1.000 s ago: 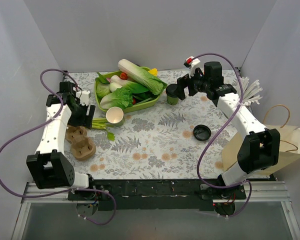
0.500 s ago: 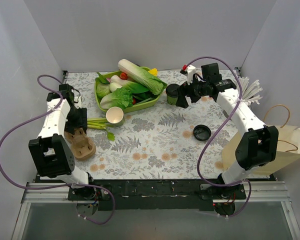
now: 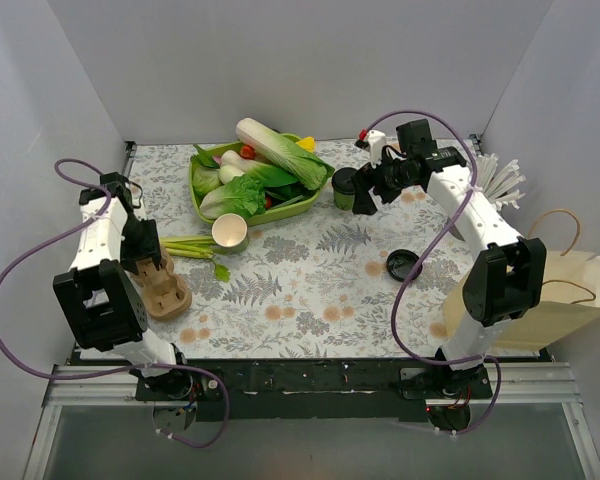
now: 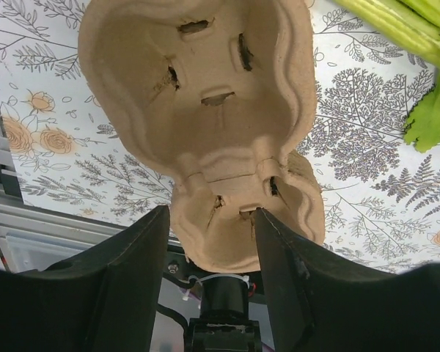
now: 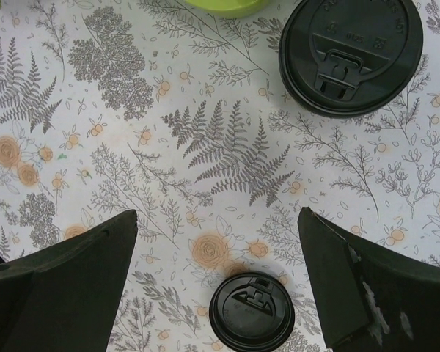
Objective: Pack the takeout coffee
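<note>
The takeout coffee [image 3: 345, 187], a green cup with a black lid, stands right of the vegetable tray; its lid shows at the top right of the right wrist view [image 5: 350, 53]. My right gripper [image 3: 366, 196] is open and empty just right of the cup, above bare table [image 5: 217, 220]. A loose black lid [image 3: 403, 264] lies on the table, also seen between the fingers [image 5: 251, 312]. A second green cup [image 3: 230, 233] stands without a lid. My left gripper [image 3: 145, 263] is open, its jaws above a cardboard cup carrier [image 4: 205, 110].
A green tray [image 3: 196, 196] of vegetables sits at the back. Green stalks [image 3: 190, 243] lie beside the unlidded cup. White straws [image 3: 502, 180] stand at the right wall. A brown paper bag [image 3: 545, 295] lies at the right front.
My left arm has moved down and slightly left, bringing its gripper over the cup carrier. My right gripper has shifted slightly down and toward the front. The objects have not moved.
</note>
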Available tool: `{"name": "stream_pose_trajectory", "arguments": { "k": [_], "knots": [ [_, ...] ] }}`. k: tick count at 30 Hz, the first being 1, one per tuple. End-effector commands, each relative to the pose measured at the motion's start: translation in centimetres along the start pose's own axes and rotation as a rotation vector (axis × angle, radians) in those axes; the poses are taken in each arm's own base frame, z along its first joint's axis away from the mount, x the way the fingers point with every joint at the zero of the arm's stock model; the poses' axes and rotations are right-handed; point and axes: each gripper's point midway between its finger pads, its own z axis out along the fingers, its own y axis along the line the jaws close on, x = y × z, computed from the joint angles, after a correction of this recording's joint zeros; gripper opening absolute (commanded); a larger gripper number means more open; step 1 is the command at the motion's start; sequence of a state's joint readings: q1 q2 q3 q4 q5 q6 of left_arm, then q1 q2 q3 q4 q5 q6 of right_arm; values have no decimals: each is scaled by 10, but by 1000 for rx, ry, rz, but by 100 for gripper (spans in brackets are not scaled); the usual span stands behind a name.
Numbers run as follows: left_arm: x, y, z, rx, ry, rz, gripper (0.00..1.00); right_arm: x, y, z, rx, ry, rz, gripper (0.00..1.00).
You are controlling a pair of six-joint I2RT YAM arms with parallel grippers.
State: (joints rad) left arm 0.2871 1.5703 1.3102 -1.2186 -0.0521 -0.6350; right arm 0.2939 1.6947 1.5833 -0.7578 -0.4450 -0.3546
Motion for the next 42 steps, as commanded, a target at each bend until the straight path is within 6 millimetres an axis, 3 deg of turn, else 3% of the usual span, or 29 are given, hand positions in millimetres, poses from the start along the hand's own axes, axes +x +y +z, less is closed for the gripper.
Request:
{"name": "stream_pose_trajectory", "arguments": {
  "k": [1, 11, 17, 23, 28, 36, 42],
  "knots": [
    [-8, -2, 3, 18, -11, 6, 49, -16, 3, 10, -7, -6, -28, 98],
    [-22, -2, 16, 73, 16, -36, 40, -15, 10, 19, -6, 68, -95, 98],
    [-13, -4, 14, 94, 38, -32, 38, -14, 12, 21, -1, 73, -99, 98],
    [1, -7, 23, 112, 87, -19, 35, -16, 13, 21, -3, 68, -104, 98],
    [2, -5, 21, 99, 81, -20, 42, -19, 13, 21, -3, 64, -107, 98],
    [15, -6, 26, 102, 116, -14, 36, -19, 15, 21, -6, 61, -109, 98],
    [13, -4, 25, 93, 109, -10, 34, -18, 16, 22, -7, 63, -105, 98]
  ]
}}
